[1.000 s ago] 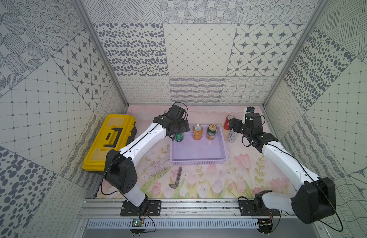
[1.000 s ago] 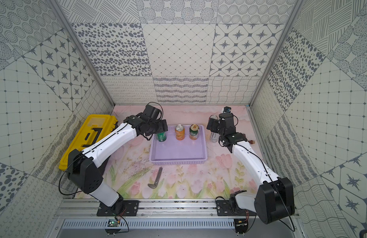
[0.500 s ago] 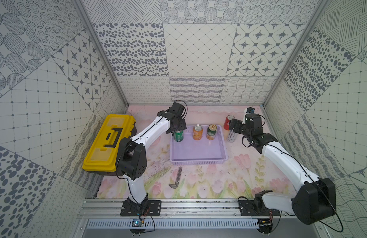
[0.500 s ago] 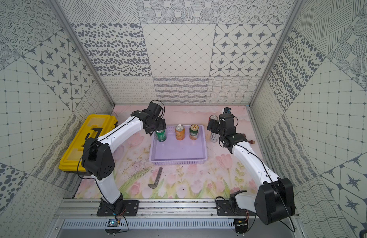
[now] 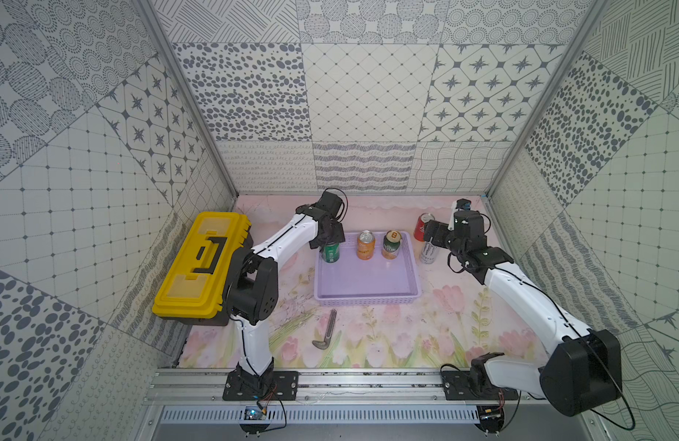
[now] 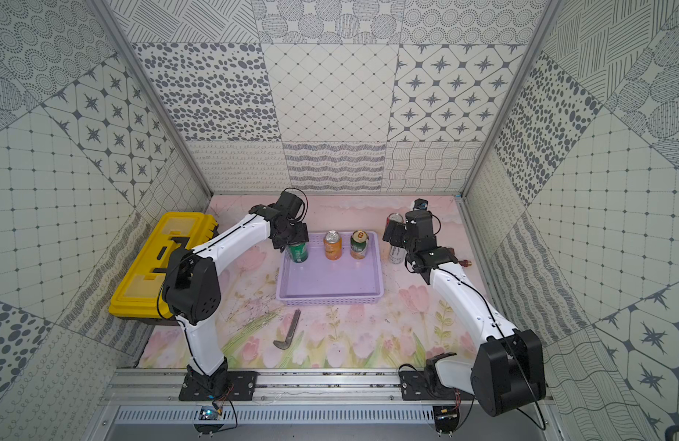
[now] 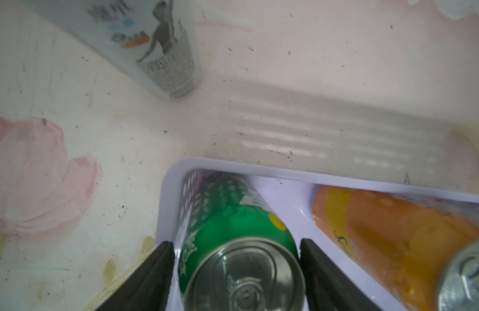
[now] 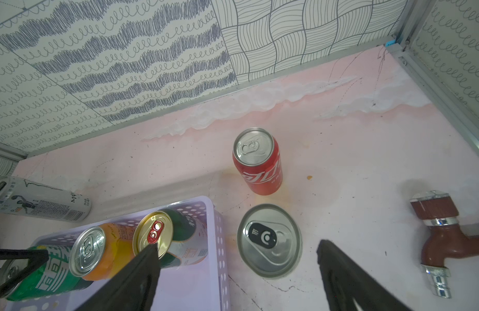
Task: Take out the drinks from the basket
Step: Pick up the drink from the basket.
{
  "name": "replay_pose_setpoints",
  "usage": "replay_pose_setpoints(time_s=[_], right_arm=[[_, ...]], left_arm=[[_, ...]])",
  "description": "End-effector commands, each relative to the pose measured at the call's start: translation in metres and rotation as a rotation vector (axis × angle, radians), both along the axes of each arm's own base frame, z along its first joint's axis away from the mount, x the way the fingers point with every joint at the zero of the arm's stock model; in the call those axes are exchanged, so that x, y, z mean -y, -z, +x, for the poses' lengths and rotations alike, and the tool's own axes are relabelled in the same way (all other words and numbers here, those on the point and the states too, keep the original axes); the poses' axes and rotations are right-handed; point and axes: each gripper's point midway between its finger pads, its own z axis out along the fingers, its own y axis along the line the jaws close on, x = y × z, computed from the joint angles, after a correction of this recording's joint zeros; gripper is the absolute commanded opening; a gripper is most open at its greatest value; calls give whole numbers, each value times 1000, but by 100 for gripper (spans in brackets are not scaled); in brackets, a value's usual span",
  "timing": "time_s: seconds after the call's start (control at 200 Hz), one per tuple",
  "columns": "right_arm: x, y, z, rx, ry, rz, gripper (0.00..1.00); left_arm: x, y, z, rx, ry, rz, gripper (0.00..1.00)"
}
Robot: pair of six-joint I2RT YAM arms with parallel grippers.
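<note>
The lavender basket [image 5: 368, 301] [image 6: 330, 299] holds three upright drinks along its far wall: a green can [image 5: 331, 252] [image 7: 233, 223], an orange can [image 5: 366, 246] and a dark green can with a gold top [image 5: 391, 245]. My left gripper [image 5: 328, 238] [image 7: 236, 243] is open, its jaws down on either side of the green can with slim gaps. My right gripper [image 5: 434, 233] [image 8: 237, 247] is open above a silver can [image 5: 429, 254] [image 8: 269, 239] that stands on the table right of the basket. A red can [image 5: 423, 226] [image 8: 257, 161] stands behind it. Another silver-white can [image 8: 39, 200] appears to lie beyond the basket's far left corner.
A yellow toolbox [image 5: 200, 267] sits against the left wall beside the left arm's elbow. A hooked metal tool [image 5: 326, 332] lies in front of the basket. A brown tap [image 8: 443, 231] lies on the table right of the silver can. Patterned walls enclose three sides.
My left gripper has come down around the green can and its jaws have narrowed. The left arm's elbow swung inward. The right arm has stayed still.
</note>
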Motion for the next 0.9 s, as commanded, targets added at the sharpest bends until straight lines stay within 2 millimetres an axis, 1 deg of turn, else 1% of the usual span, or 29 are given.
replay_pose_setpoints(time_s=[0.0, 0.24, 0.38, 0.43, 0.53, 0.665, 0.8, 0.896], right_arm=[[-1, -7, 5, 38, 4, 10, 95], [0, -6, 5, 37, 4, 12, 95], [0, -5, 4, 34, 6, 12, 95], [1, -5, 5, 34, 8, 12, 95], [1, -5, 4, 36, 9, 14, 95], [1, -6, 4, 37, 11, 16, 95], [1, -5, 5, 34, 11, 20, 95], [2, -4, 4, 33, 13, 20, 96]], left_arm=[[-2, 10, -9, -53, 28, 36, 74], [-4, 18, -8, -69, 26, 52, 75], [-3, 16, -8, -64, 29, 47, 69], [-2, 13, -9, -58, 31, 42, 64], [1, 4, -9, -41, 37, 30, 60], [6, -22, -10, 5, 45, -4, 57], [11, -64, -12, 77, 60, -37, 55], [9, -91, -18, 118, 71, -41, 55]])
